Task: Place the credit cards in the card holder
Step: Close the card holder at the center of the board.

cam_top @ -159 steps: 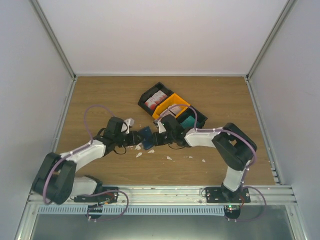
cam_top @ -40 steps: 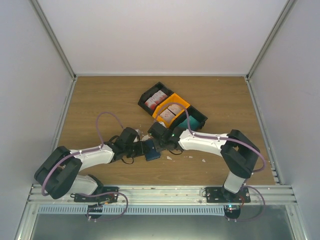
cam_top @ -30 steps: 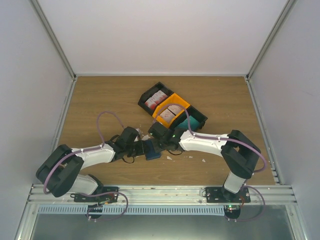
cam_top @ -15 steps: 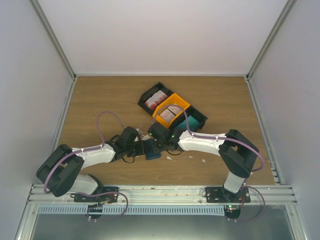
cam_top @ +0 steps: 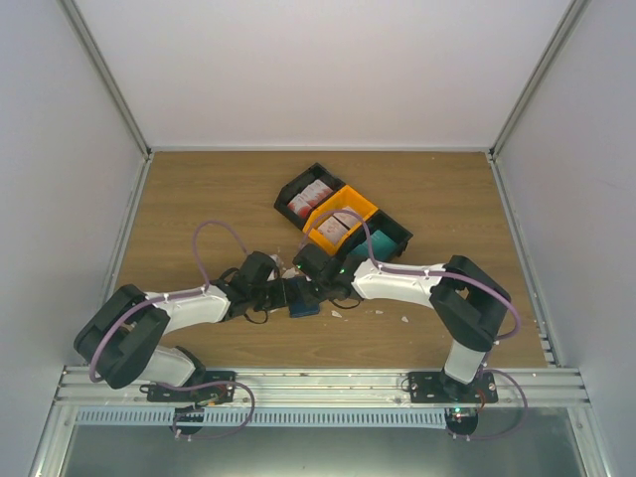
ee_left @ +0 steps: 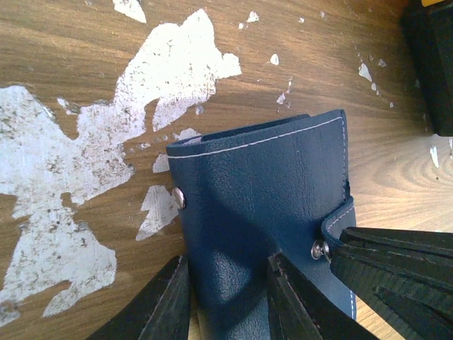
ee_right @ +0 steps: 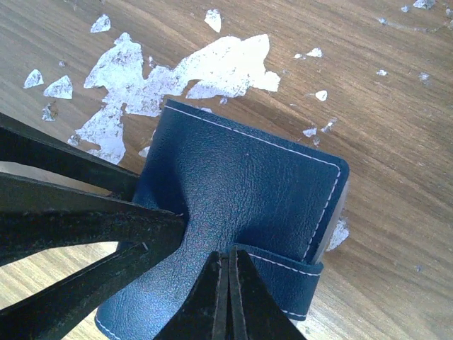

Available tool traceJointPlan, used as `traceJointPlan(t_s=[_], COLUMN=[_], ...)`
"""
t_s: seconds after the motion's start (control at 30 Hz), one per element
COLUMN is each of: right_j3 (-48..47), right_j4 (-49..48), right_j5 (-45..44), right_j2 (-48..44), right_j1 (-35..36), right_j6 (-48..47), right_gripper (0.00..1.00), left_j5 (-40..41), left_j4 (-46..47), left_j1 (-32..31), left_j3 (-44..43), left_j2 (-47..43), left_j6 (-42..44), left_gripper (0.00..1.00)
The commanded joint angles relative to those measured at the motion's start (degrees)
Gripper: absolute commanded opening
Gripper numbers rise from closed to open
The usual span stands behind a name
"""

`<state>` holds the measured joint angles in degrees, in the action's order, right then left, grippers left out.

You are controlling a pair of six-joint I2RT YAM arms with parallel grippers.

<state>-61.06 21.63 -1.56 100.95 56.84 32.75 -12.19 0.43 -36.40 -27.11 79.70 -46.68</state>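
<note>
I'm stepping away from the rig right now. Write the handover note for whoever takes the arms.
Left claw: straddles the card holder; grip unclear.
Right claw: shut, tips at the holder's snap strap.
Card holder: folded closed, between both claws.
Credit cards: in the black tray and the orange tray.
Done: no card visibly loaded.
Left: open holder, fetch cards, slot them in.

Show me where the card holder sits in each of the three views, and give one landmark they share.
Top external: holder low centre, between the two arms' tips.
Left wrist: holder fills the centre, down to the bottom edge.
Right wrist: holder centred, strap at the bottom.
Shared landmark: right pincer at the holder's strap, seen in all three.
</note>
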Motion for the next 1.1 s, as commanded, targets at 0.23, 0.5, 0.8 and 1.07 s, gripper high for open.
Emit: traceJointPlan(t_s=[0.23, 0.5, 0.8, 1.07], right_j3=[0.27, 0.37, 2.25, 4.52], right_j4=[-2.23, -1.15, 0.00, -0.58], right_j5=[0.77, 1.06, 1.38, 3.23], right_j2=[2.28, 3.61, 5.21, 5.38], right_j1=[-0.15, -0.15, -0.15, -0.05], right_j6=[-0.78, -0.54, 0.76, 2.44], right_gripper=[0.01, 0.01, 0.01, 0.01], left_j5=[1.04, 1.11, 1.16, 1.17], left_j4=[-2.33, -2.31, -2.01, -1.88], left_j1=[-0.46, -0.51, -0.50, -0.48], left_j3=[1.27, 1.36, 1.58, 1.66], left_j2=[2.40, 2.31, 2.45, 2.56], left_j6=[1.11, 1.08, 0.99, 0.98], left_gripper=[0.31, 0.31, 0.30, 0.30])
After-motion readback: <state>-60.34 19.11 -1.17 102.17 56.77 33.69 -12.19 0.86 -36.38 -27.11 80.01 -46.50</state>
